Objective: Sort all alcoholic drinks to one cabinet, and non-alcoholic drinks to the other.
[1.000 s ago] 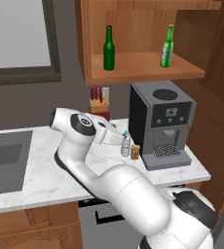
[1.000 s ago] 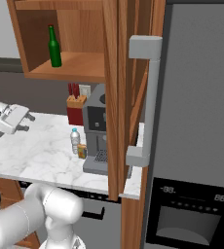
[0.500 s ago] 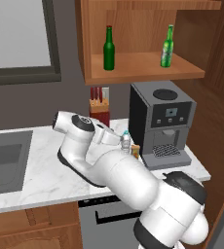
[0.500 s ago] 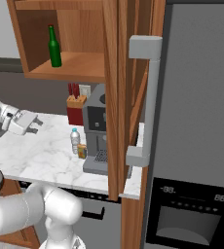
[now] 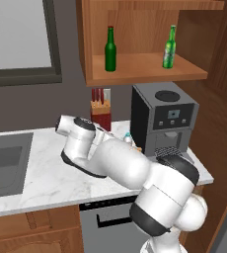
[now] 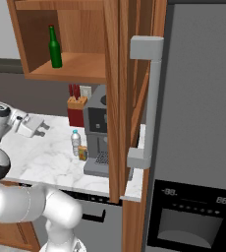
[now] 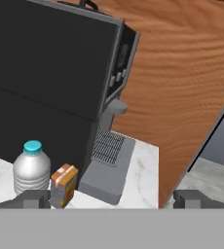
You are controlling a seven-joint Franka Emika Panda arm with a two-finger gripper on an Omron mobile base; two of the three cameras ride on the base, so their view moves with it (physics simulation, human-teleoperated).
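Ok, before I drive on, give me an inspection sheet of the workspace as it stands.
Surface: white marble counter, sink at its left end.
Job's things: two green beer bottles upright and apart on the open wall cabinet's shelf; water bottle upright on the counter beside the coffee machine.
Clutter: small orange carton right beside the water bottle; knife block behind.
Grippers: gripper open, empty, above the counter, short of the water bottle.
Cables: nothing seen.
Surroundings: tall wooden door standing open, fridge to the right.
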